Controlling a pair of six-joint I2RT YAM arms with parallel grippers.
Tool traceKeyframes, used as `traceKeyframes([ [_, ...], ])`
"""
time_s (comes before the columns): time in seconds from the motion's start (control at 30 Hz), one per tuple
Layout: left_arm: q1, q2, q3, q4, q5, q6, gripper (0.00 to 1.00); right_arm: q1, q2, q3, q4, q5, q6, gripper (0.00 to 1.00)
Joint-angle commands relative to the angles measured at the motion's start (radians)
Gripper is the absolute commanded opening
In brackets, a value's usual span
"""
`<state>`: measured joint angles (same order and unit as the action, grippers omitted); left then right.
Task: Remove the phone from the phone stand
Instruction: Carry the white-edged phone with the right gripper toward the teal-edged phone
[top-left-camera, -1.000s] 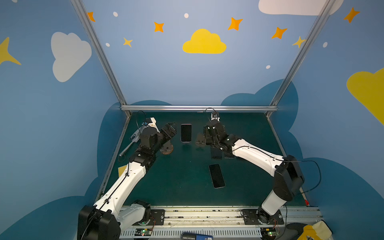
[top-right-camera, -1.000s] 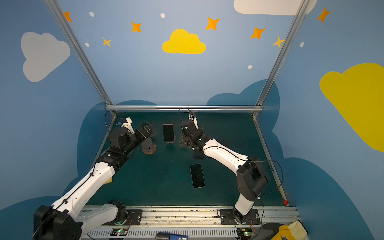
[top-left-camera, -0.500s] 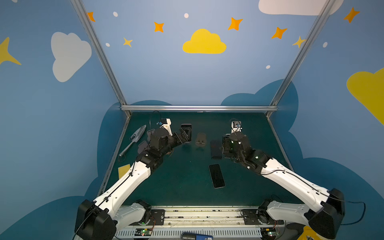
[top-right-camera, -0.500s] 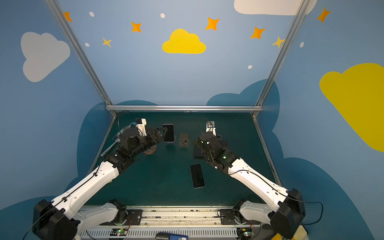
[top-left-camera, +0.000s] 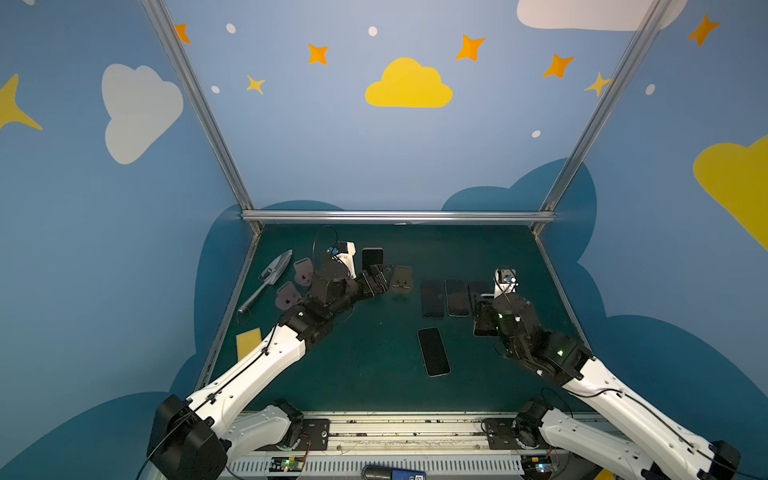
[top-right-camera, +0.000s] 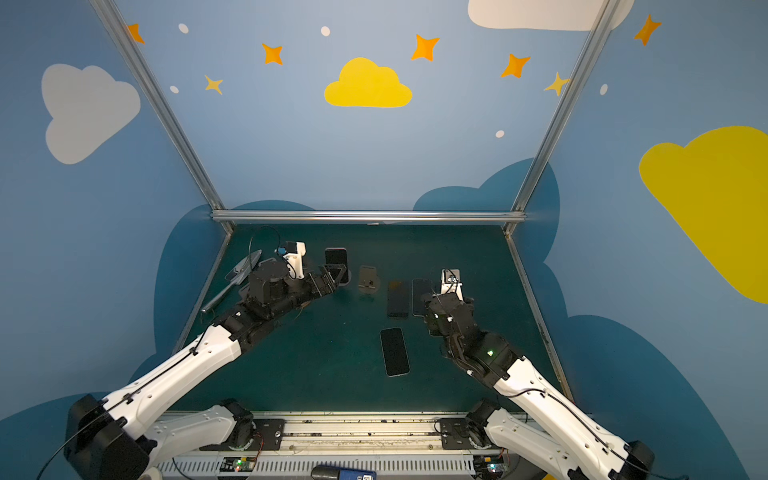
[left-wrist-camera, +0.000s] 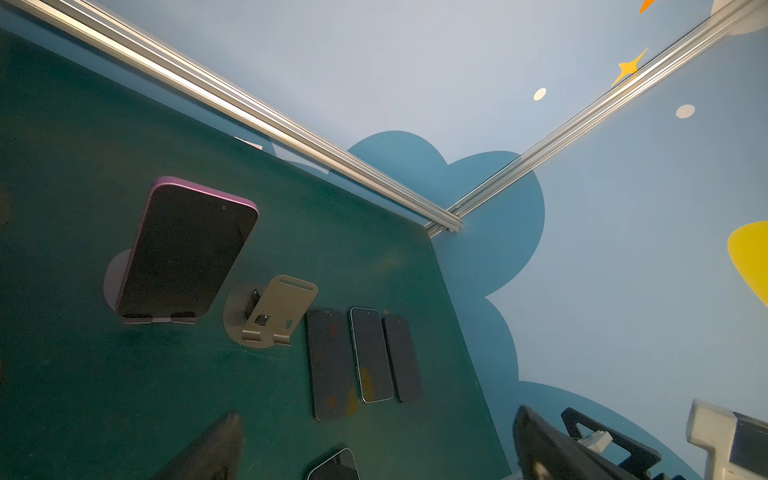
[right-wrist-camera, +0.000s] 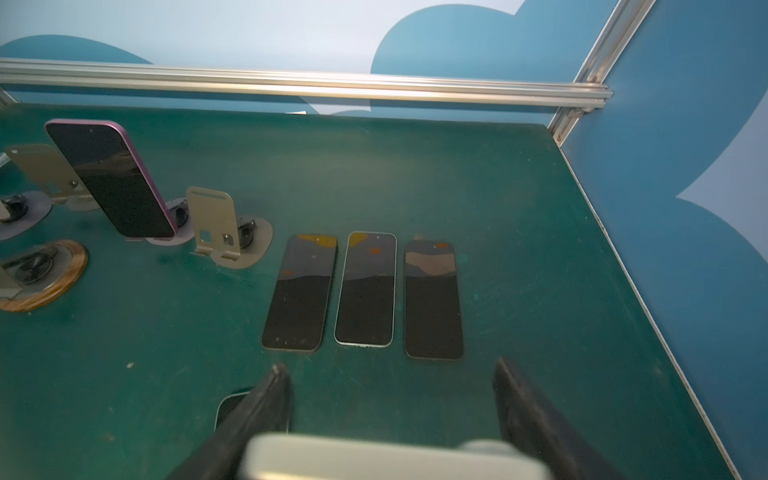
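A purple phone (top-left-camera: 372, 258) (left-wrist-camera: 183, 253) (right-wrist-camera: 112, 178) leans upright on its phone stand (left-wrist-camera: 112, 278) at the back of the green table. My left gripper (top-left-camera: 381, 275) (left-wrist-camera: 376, 415) hovers just in front and to the right of it, open and empty. The left fingers (left-wrist-camera: 212, 449) show at the edge of the left wrist view. My right gripper (top-left-camera: 484, 309) (right-wrist-camera: 390, 365) is over the right side of the table. It is shut across a pale-edged phone (right-wrist-camera: 390, 461), which looks blurred deep between the jaws.
An empty grey stand (top-left-camera: 401, 280) (right-wrist-camera: 216, 224) is right of the purple phone. Three phones (right-wrist-camera: 365, 289) lie flat in a row, another (top-left-camera: 433, 351) nearer the front. More stands (top-left-camera: 303, 270), a metal trowel (top-left-camera: 270, 278) and a yellow patch (top-left-camera: 248, 343) are at the left.
The right arm pulled away from the grey stand, toward the right and front, carrying a phone. The left gripper swung right from the left-hand stands to beside the purple phone.
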<state>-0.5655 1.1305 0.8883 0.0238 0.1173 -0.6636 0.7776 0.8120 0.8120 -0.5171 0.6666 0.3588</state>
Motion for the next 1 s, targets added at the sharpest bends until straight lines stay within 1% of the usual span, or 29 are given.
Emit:
traceKeyframes([
  [0.0, -0.013, 0.008, 0.040, -0.014, -0.018, 0.028, 1.00, -0.001, -0.035, -0.027, -0.036, -0.027, 0.035, 0.60],
  [0.23, -0.026, 0.031, 0.060, -0.039, 0.000, 0.029, 1.00, -0.003, -0.041, -0.066, -0.073, -0.048, 0.079, 0.61],
  [0.4, -0.036, 0.035, 0.061, -0.045, -0.008, 0.036, 1.00, -0.010, -0.037, -0.089, -0.090, -0.083, 0.098, 0.61],
  [0.73, -0.049, 0.053, 0.072, -0.062, -0.017, 0.048, 1.00, -0.064, 0.000, -0.152, -0.049, -0.204, 0.133, 0.61],
  [0.97, -0.051, 0.071, 0.074, -0.065, -0.015, 0.048, 1.00, -0.091, -0.015, -0.198, -0.057, -0.254, 0.149, 0.61],
])
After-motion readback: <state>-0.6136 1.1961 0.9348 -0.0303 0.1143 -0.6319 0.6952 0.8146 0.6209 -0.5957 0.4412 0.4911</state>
